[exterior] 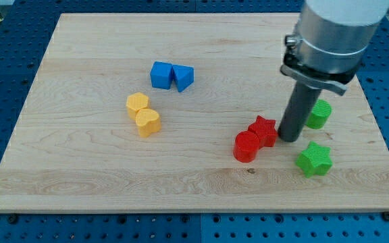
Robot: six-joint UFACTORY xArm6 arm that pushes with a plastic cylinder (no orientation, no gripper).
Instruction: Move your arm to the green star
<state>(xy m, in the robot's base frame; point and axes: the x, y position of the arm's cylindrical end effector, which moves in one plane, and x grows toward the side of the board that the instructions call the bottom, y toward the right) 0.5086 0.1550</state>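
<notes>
The green star (314, 159) lies on the wooden board at the view's lower right. My tip (290, 138) rests on the board just up and left of it, a small gap apart. The tip stands right beside the red star (263, 129), on that star's right. A green round block (319, 114) sits just right of the rod, partly hidden behind it.
A red round block (246, 146) touches the red star's lower left. Two blue blocks (161, 75) (183, 77) sit together at the upper middle. Two yellow blocks (137, 103) (148, 122) sit below them. The board's right edge (383, 145) is close to the green star.
</notes>
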